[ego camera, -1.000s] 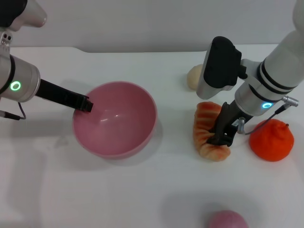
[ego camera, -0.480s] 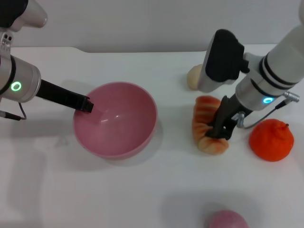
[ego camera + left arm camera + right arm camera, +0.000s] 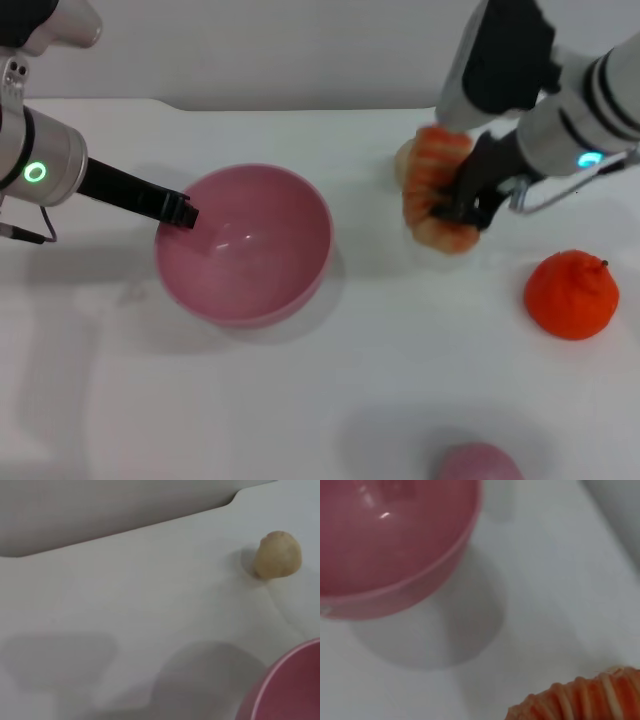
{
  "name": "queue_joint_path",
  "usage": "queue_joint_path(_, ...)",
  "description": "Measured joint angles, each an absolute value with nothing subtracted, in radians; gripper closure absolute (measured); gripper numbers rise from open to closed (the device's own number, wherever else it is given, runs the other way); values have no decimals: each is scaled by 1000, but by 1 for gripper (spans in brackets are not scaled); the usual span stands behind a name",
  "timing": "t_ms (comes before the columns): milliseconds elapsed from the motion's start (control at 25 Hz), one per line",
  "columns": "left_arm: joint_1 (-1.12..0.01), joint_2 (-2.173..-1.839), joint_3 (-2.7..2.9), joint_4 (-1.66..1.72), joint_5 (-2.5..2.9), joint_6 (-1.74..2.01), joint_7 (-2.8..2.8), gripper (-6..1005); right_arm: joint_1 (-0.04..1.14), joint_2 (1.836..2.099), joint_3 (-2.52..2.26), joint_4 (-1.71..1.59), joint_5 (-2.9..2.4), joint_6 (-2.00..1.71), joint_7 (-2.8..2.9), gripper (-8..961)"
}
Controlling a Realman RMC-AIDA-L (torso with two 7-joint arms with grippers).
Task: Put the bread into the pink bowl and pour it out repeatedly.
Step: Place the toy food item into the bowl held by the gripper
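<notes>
Right gripper clamping bread aloft near table's far edge. Left gripper gripping pink bowl rim. Risking bread slipping loose if swung fast

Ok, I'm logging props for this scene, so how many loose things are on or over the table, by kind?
Bread: 1, held in the right gripper
Pink bowl: 1, left gripper at its rim
Beige bun: 1
Orange fruit: 1
Small pink rounded object: 1
Total: 5

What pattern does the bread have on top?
Orange-red and cream stripes on the bread, clearest in the right wrist view.
</notes>
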State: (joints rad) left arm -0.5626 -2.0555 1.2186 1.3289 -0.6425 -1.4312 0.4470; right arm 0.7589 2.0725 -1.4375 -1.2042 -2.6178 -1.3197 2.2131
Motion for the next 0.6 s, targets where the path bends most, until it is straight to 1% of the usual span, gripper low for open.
queue_joint_path(320,-574,-2053,1214,1330,-634,-1445,450,954,696,2074,-1359,-1491,-2638,-1327,2226,800)
queue_joint_path(600,-574,-2054,1217,1330,-633,-1445,451,954,688,2077,-1373,-1628,-2486,-1340,2200,805)
